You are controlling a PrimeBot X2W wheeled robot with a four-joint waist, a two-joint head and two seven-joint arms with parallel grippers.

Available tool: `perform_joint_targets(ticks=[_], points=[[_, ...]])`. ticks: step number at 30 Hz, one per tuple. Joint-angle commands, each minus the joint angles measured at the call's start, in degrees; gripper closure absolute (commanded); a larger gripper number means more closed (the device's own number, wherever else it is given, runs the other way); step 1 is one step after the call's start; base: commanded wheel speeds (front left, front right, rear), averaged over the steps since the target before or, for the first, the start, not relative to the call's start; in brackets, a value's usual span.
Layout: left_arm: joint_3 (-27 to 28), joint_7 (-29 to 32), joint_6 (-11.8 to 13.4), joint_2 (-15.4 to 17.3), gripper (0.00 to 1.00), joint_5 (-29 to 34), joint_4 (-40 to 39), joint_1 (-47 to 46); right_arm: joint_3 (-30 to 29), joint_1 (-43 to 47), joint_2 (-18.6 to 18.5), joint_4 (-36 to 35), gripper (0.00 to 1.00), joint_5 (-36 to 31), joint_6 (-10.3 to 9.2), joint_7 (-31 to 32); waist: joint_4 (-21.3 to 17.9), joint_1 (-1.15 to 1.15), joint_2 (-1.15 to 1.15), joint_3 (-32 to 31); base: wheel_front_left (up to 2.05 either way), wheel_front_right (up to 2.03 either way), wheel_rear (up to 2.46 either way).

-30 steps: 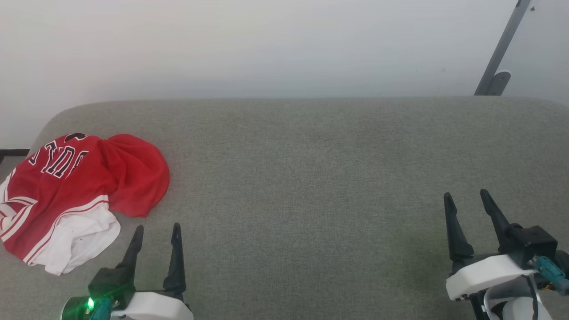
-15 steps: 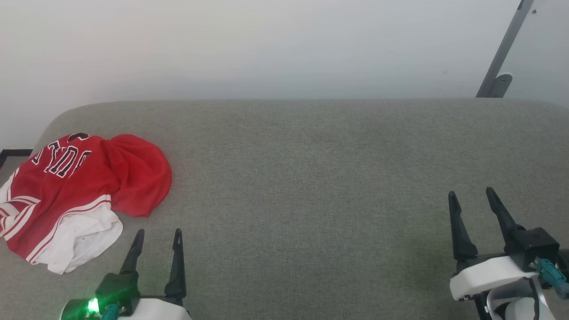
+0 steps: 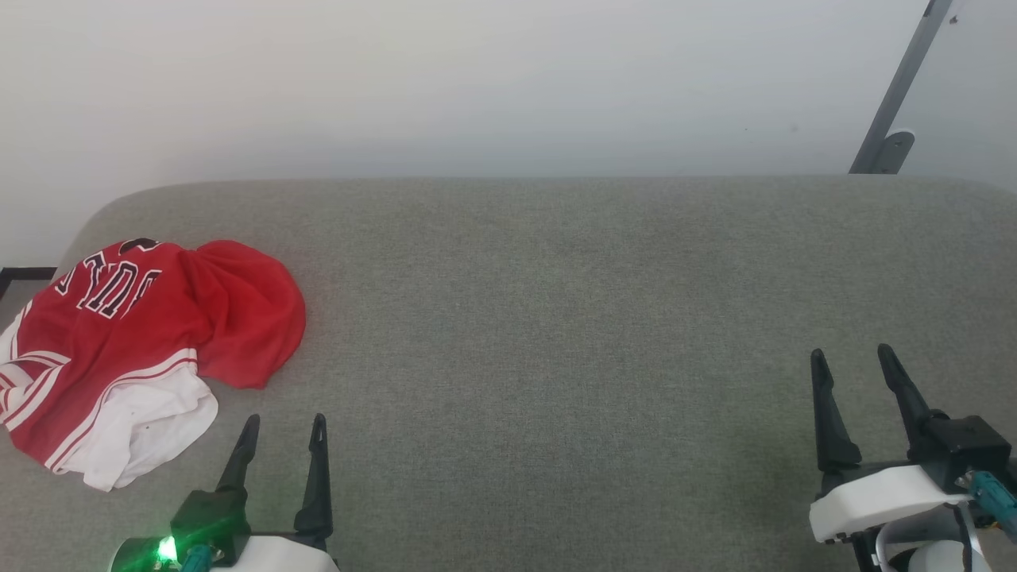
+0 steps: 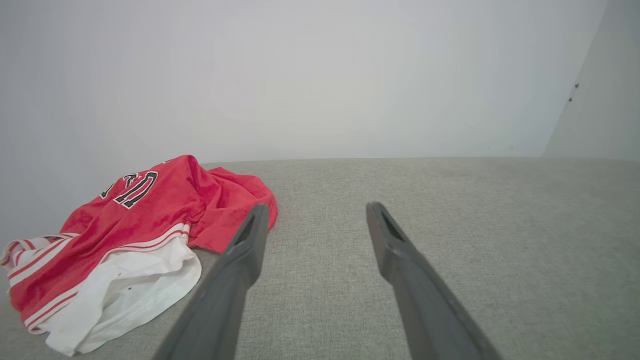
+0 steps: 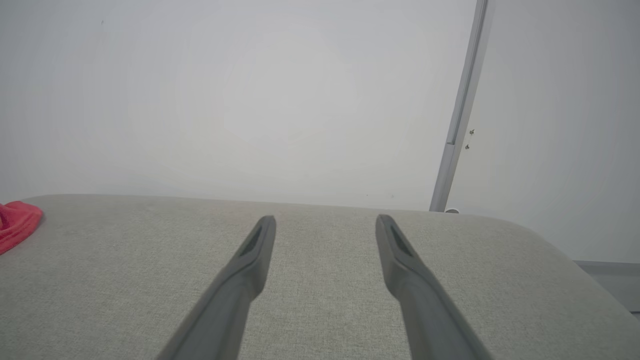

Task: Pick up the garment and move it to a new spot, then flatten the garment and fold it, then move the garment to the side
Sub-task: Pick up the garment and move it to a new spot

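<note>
Red cloth: the red jersey-style garment [image 3: 135, 342] with white sleeves, striped trim and black white-outlined lettering lies crumpled at the far-left end of the grey woven-fabric worktop [image 3: 556, 318], apart from both grippers.
Hard to read: the lettering is rumpled. A few letters show and the rest sink into a fold.
Cut off: the garment's left side runs past the head view's border. In the right wrist view a small red corner [image 5: 15, 222] shows at the left edge.
Hidden: the red body is heaped over itself, with a white sleeve bunched on its near side [image 4: 125, 225]. Which face is up cannot be told.
Left arm: the left gripper [image 3: 286, 419] sits low at the near left, fingers pointing far, near the white sleeve and to its right. Its body is cut by the bottom edge, and a green light [image 3: 167, 546] glows there.
Left jaws: spread well apart [image 4: 316, 207], holding nothing.
Right arm: the right gripper [image 3: 850, 352] sits at the near right, well apart from the garment, tilted slightly left.
Right jaws: parted wide [image 5: 326, 218], empty.
Backdrop: a pale wall [image 3: 477, 79] and a slanted grey metal bar [image 3: 898, 87] at the far right.
</note>
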Motion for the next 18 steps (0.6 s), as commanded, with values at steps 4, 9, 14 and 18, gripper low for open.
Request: perform_joint_targets(ticks=[4, 9, 14, 18], points=[[0.2, -0.3, -0.6, -0.1, 0.00, 0.1, 0.1, -0.6, -0.6, 0.7, 0.2, -0.6, 0.00, 0.4, -0.02, -0.3, 0.2, 0.00, 0.00, 0.0, 0.00, 0.00, 0.00], [0.0, -0.3, -0.8, -0.2, 0.00, 0.0, 0.1, -0.8, -1.3, 1.0, 0.3, -0.9, 0.00, 0.6, -0.02, -0.3, 0.7, 0.00, 0.00, 0.1, 0.00, 0.00, 0.00], [-0.6, -0.3, -1.3, -0.2, 0.00, 0.3, 0.6, -1.4, -2.0, 1.3, 0.5, -1.0, 0.00, 1.0, -0.02, -0.3, 2.4, 0.00, 0.00, 0.2, 0.00, 0.00, 0.00], [-1.0, -0.3, -1.1, -0.2, 0.00, 0.5, 1.1, -1.9, -1.8, 1.8, 0.6, -1.0, 0.00, 1.2, -0.02, -0.3, 5.2, 0.00, 0.00, 0.2, 0.00, 0.00, 0.00]])
